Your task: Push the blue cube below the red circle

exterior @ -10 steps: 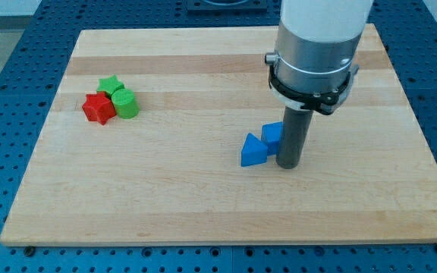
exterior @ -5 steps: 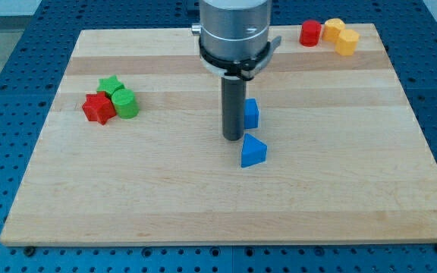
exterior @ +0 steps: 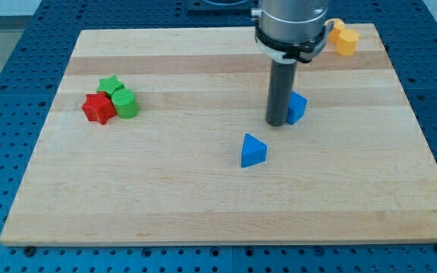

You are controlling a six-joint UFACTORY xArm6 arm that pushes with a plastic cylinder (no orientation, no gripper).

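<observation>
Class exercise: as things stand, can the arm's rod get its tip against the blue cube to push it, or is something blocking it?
Probably yes. My tip already stands right at the blue cube, on its side toward the view's left, seemingly touching it. The blue triangular block lies apart, toward the view's bottom, so nothing sits between them.

A single camera looks down at a slant from beyond the near edge of the wooden tabletop [exterior: 203, 205], facing its far edge. It stands far enough back to take in all four corners and some blue perforated bench [exterior: 6, 91] around them. The arm's upper part is cut off at the view's top.
</observation>
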